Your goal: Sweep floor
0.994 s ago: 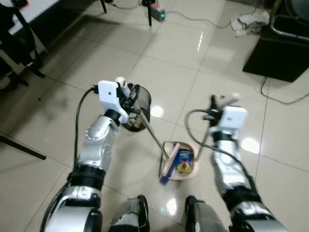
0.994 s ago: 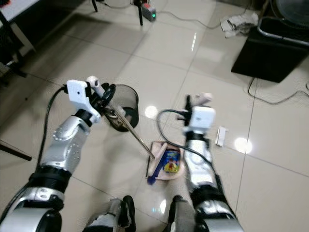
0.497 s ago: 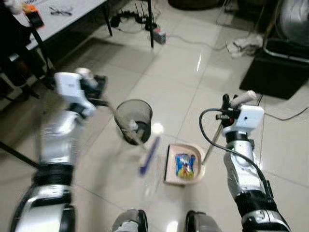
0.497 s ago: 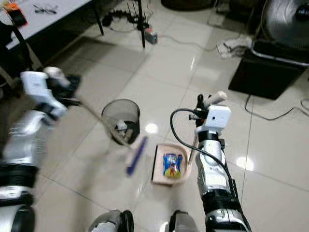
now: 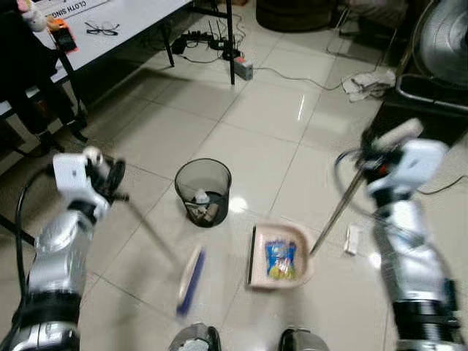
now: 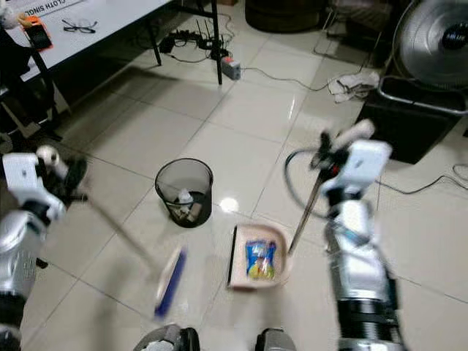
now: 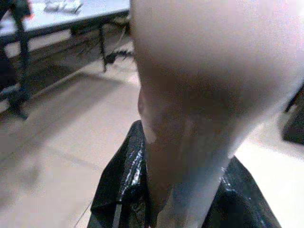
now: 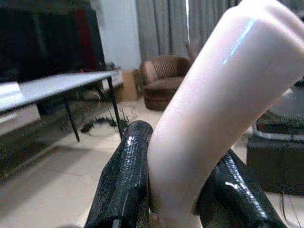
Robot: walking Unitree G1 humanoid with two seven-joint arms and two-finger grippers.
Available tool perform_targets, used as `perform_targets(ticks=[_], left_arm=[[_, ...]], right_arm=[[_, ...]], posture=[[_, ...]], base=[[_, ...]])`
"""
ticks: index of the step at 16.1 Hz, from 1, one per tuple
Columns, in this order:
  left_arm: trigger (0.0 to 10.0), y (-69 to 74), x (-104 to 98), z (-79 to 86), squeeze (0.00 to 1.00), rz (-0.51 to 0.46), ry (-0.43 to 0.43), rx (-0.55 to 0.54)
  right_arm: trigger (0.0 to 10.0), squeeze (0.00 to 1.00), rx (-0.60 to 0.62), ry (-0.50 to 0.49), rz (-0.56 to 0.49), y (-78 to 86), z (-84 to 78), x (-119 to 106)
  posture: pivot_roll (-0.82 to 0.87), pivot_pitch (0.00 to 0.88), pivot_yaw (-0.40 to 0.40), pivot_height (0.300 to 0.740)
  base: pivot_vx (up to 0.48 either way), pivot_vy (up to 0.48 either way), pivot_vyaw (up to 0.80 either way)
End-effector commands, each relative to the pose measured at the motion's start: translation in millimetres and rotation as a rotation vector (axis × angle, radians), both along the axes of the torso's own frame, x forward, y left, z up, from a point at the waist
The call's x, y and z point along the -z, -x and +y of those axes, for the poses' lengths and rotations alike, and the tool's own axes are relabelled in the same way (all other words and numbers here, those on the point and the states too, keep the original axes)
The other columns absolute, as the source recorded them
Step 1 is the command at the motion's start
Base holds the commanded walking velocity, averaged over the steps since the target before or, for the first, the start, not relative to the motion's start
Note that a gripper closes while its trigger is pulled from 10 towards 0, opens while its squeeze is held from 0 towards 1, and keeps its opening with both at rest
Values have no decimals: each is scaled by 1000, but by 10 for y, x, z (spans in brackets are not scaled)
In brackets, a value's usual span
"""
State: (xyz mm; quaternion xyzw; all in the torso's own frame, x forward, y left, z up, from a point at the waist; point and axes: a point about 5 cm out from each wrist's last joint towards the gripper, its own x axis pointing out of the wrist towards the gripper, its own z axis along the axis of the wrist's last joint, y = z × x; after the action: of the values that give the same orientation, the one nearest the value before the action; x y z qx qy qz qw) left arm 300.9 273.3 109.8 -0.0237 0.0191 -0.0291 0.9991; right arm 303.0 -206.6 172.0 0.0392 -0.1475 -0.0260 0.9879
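Observation:
My left gripper (image 5: 111, 180) is out at the left, shut on the pale top of the broom handle (image 7: 199, 118), with black fingers (image 7: 118, 190) around it. The blurred blue and beige broom head (image 5: 190, 281) hangs low over the tiles, left of the dustpan. My right gripper (image 5: 382, 151) is raised at the right, shut on the dustpan's long handle (image 8: 209, 118), gripped by its fingers (image 8: 124, 176). The beige dustpan (image 5: 301, 245) rests on the floor with a blue and yellow packet (image 5: 278, 259) in it. A black mesh bin (image 5: 203, 191) holding some rubbish stands just beyond it.
A small white scrap (image 5: 354, 238) lies on the tiles right of the dustpan. A white table (image 5: 110, 22) stands at far left, with a power strip (image 5: 243, 69) and cables beyond it. A black box (image 5: 428, 110), a crumpled cloth (image 5: 369, 82) and a fan (image 6: 431, 36) stand at far right.
The camera has risen and shows more floor. My left arm has swung the broom out of the dustpan and off to the left. My right arm has moved up and to the right with the handle.

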Motion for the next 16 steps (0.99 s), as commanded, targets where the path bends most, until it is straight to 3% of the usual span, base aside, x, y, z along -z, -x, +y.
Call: perform_targets(ticks=[1, 3, 7, 10, 16], left_arm=[[10000, -2, -51, -80, 0, -26, -34, -6], [10000, 27, 22, -249, 0, -11, -67, -13], [10000, 72, 78, -595, 0, -31, -106, 27], [10000, 88, 16, -710, 0, -88, -142, 9], [10000, 60, -60, -786, 0, -113, -146, -27]], right_arm=[[10000, 0, -46, -76, -56, -8, 13, -270], [10000, 0, -85, -121, -13, -16, 2, -474], [10000, 0, -131, -158, -70, -44, 13, -939], [10000, 0, -88, -187, -141, -131, 0, -1150], [10000, 0, -114, -192, -183, -297, 103, -1371]], posture=[[-42, 5, 66, 740], [-61, 0, 60, 740], [-70, 0, 39, 740], [-43, 10, 32, 740], [-46, 11, 8, 740]], base=[[0, 0, 0], [0, 0, 0], [0, 0, 0], [0, 0, 0], [381, 0, 0]])
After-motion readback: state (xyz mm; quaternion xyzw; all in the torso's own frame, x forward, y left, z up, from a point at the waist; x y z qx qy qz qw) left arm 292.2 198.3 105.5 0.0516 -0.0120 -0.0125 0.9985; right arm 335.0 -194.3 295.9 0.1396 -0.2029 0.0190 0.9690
